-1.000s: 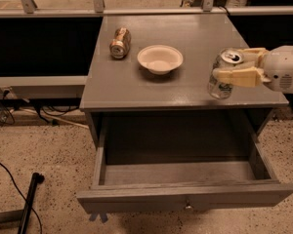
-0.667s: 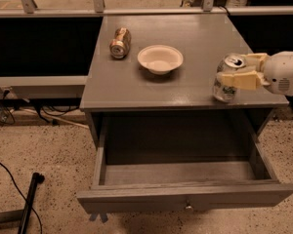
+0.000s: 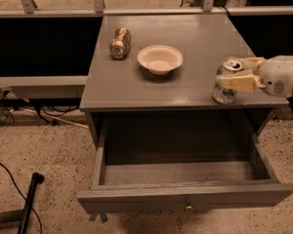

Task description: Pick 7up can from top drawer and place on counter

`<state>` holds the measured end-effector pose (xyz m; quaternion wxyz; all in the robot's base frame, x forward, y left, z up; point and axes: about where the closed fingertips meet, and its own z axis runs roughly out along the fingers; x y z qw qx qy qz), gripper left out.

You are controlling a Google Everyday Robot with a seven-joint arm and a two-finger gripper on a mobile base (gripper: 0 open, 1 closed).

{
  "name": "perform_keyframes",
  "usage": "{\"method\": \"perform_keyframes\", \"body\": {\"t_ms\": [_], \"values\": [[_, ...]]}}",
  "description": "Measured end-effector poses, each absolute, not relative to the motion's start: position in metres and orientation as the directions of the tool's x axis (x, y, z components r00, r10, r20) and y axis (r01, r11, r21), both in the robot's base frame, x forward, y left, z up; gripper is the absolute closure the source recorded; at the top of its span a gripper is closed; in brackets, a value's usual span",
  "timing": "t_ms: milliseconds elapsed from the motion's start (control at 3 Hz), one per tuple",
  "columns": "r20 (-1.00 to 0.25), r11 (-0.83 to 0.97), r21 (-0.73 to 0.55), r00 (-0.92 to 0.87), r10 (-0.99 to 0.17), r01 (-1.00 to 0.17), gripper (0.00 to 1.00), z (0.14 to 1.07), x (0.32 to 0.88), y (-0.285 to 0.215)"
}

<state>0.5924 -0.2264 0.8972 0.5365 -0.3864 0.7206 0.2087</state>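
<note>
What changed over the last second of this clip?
The hand, clamped on the 7up can, carried it slightly down and rightward near the front right corner of the counter. It is now letting go. The brown can, the bowl and the open top drawer stayed put.

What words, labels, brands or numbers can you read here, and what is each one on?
No text here can be read.
7up can, being released by the hand at the right front edge of the counter: label marks too blurred to read.
Brown-gold can lying on the counter: print too blurred to read.
Bowl and top drawer front: no writing visible.
</note>
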Motion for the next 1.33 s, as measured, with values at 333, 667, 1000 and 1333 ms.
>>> {"method": "perform_keyframes", "body": {"t_ms": [333, 667, 1000, 1333], "values": [[-0.935, 0.611, -0.114, -0.124, -0.333, -0.784, 0.35, 0.897, 0.593, -0.224], [-0.935, 0.607, -0.114, -0.123, -0.334, -0.786, 0.12, 0.897, 0.593, -0.221], [-0.935, 0.605, -0.113, -0.121, -0.334, -0.788, 0.00, 0.898, 0.593, -0.219], [-0.939, 0.600, -0.169, -0.058, -0.340, -0.782, 0.00, 0.915, 0.587, -0.232]]}}
